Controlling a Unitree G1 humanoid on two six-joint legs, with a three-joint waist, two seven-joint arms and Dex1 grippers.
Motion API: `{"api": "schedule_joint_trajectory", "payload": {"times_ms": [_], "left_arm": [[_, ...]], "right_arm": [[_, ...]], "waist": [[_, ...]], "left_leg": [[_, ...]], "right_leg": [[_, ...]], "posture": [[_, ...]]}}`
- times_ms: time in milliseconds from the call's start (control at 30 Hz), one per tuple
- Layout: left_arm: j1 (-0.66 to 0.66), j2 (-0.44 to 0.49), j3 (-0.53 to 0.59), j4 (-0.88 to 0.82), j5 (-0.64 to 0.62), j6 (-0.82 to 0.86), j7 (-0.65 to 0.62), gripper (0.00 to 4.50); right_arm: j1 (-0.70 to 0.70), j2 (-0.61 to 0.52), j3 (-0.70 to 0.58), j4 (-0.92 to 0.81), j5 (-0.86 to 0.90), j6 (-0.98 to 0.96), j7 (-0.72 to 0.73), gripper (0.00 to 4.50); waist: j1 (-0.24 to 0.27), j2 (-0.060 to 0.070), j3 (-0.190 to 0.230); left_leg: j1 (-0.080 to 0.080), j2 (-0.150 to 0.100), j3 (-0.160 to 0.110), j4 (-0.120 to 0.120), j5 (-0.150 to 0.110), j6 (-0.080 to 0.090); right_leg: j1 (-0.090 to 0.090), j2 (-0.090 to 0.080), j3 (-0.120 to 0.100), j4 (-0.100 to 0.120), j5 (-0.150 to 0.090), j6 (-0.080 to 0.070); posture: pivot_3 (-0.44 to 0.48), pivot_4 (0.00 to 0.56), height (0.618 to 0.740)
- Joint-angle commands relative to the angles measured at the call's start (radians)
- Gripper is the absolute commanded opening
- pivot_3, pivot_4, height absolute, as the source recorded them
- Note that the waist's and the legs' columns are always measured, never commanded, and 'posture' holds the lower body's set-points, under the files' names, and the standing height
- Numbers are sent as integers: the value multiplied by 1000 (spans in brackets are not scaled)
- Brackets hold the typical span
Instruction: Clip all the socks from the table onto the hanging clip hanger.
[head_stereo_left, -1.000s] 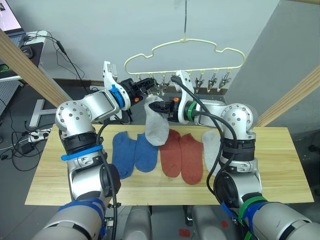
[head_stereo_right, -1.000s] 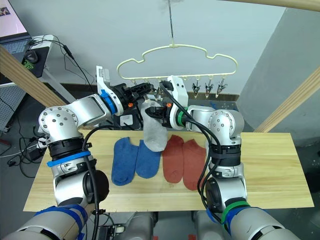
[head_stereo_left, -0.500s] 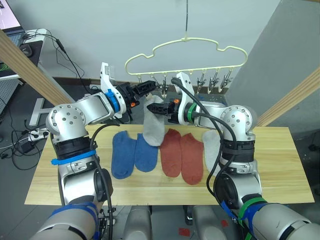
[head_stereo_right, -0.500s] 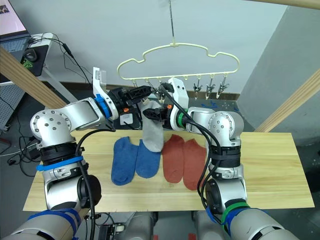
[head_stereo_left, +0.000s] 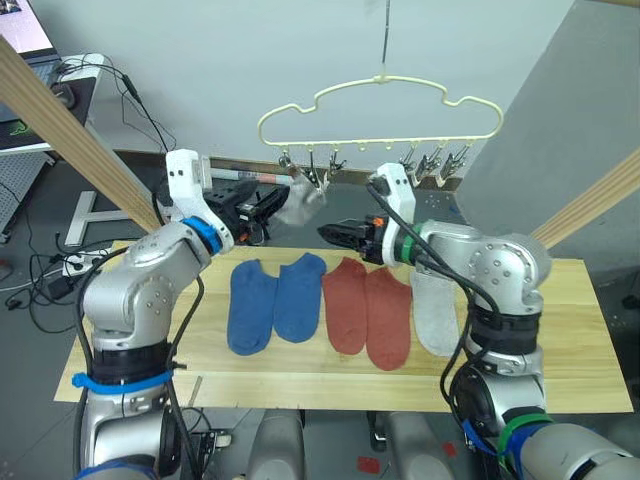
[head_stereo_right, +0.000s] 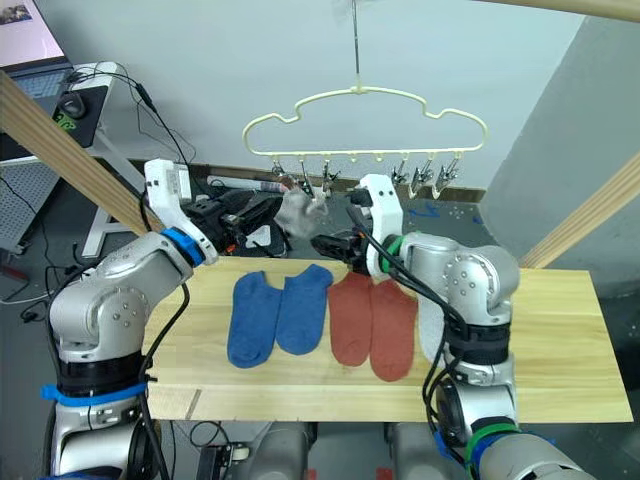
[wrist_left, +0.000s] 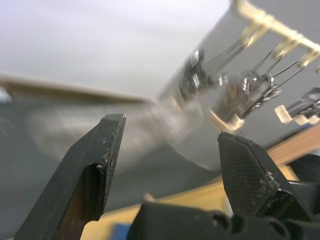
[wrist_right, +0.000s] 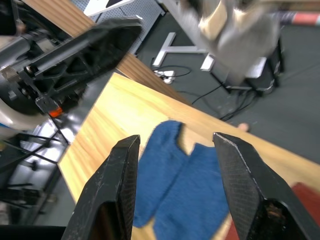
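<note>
The left claw and right claw are both part open and empty; the blue sock on the worktop looks soft and floppy, so pinch its cuff.

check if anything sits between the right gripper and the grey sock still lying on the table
Nothing visible does. The right gripper hangs open above the rust-red socks, and the grey sock lies flat on the table beside them, under that arm's forearm. The other grey sock hangs from the clip hanger.

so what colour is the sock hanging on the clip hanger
Light grey: the sock hangs from the cream clip hanger, best seen in the left eye view.
</note>
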Motion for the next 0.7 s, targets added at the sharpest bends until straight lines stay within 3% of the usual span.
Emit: {"api": "schedule_joint_trajectory", "payload": {"times_ms": [33, 400, 600, 700], "left_arm": [[50, -1, -42, -96, 78, -91, 11, 3358], [115, -80, -215, -146, 248, -206, 55, 3358], [109, -157, -277, -95, 345, -322, 87, 3358], [102, -203, -286, -58, 384, -359, 121, 2811]], "right_arm": [[39, -96, -22, -160, 61, -10, 65, 2391], [105, -377, -216, -324, 256, 15, 192, 2391], [87, -454, -259, -329, 348, 22, 190, 2391], [90, -479, -260, -326, 374, 25, 168, 2417]], "waist": [[6, 0, 0], [20, 0, 0], [19, 0, 0], [19, 0, 0]], "left_leg": [[0, 0, 0, 0, 0, 1], [-2, 0, -1, 8, -1, 3], [-2, 0, -1, 9, -1, 3], [-2, 0, -1, 10, -1, 3]], "right_leg": [[0, 0, 0, 0, 0, 0], [1, 1, 0, 1, 2, -2], [2, 2, 0, 1, 3, -2], [2, 2, 0, 2, 3, -3]], "posture": [[136, 286, 740], [114, 294, 740], [92, 296, 740], [77, 297, 740]]}}
